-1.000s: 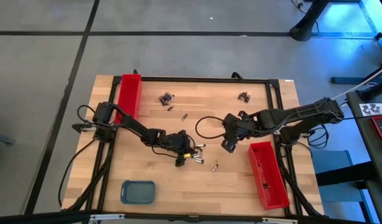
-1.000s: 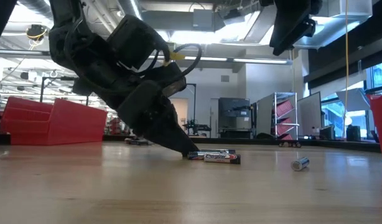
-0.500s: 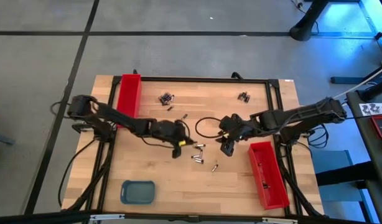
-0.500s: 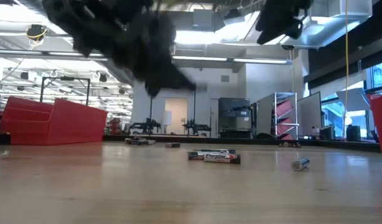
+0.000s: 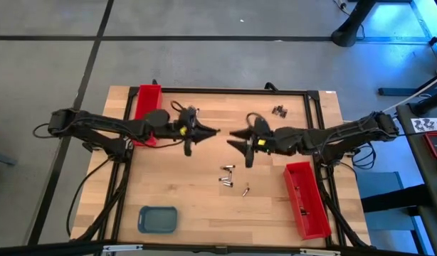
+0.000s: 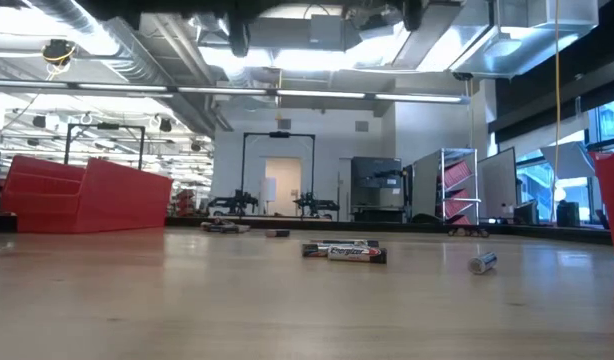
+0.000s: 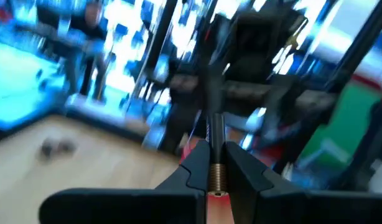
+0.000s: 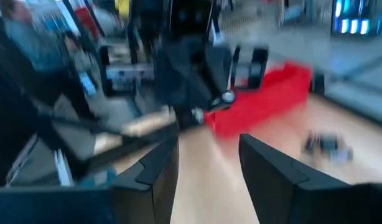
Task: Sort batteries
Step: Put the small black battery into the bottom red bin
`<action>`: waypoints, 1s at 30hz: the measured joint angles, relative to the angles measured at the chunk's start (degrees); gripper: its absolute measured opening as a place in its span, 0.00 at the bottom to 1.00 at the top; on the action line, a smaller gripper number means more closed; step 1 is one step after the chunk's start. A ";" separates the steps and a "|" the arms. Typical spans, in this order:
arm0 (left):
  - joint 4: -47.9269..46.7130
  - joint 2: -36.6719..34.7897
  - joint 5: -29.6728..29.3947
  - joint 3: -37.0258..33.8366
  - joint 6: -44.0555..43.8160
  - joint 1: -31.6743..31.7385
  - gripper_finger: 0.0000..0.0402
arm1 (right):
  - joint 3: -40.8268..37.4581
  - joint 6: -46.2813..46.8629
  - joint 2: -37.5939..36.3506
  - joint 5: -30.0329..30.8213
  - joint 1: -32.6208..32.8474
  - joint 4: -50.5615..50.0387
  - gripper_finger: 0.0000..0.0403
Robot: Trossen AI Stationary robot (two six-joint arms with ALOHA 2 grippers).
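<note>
The wooden surface (image 5: 169,192) carries 2 red trays (image 5: 148,110), loose batteries (image 5: 227,177) below both fingers. Left gripper (image 5: 201,133) fingers (image 7: 197,168) clench 1 battery (image 7: 216,163); right gripper (image 5: 237,137), facing it, has fingers (image 8: 155,167) parted, empty

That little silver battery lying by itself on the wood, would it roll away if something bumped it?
Probably yes. The lone battery is a smooth cylinder lying on its side on the flat wooden table, so a sideways nudge would likely send it rolling. It looks rigid, not floppy. Its shiny casing may be slippery for fingers to pinch.
</note>
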 joint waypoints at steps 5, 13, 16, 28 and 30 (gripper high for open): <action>6.67 -2.12 0.05 0.09 -1.10 -0.03 0.05 | 0.00 -5.31 0.20 -3.46 -3.70 11.63 0.42; 11.24 -2.23 0.44 0.09 -2.40 -0.16 0.05 | 2.56 -4.27 5.67 -16.04 -8.56 22.39 0.42; 11.04 -2.23 0.44 0.09 -2.34 -0.23 0.05 | 4.17 -4.08 7.64 -17.35 -8.77 22.06 0.42; 10.96 -2.25 1.11 0.09 -2.09 -0.23 0.05 | 8.84 -3.97 12.26 -20.30 -8.66 22.00 0.42; 11.12 -2.25 1.14 0.09 -2.00 -0.23 0.05 | 8.94 -3.97 12.22 -20.30 -8.64 22.22 0.39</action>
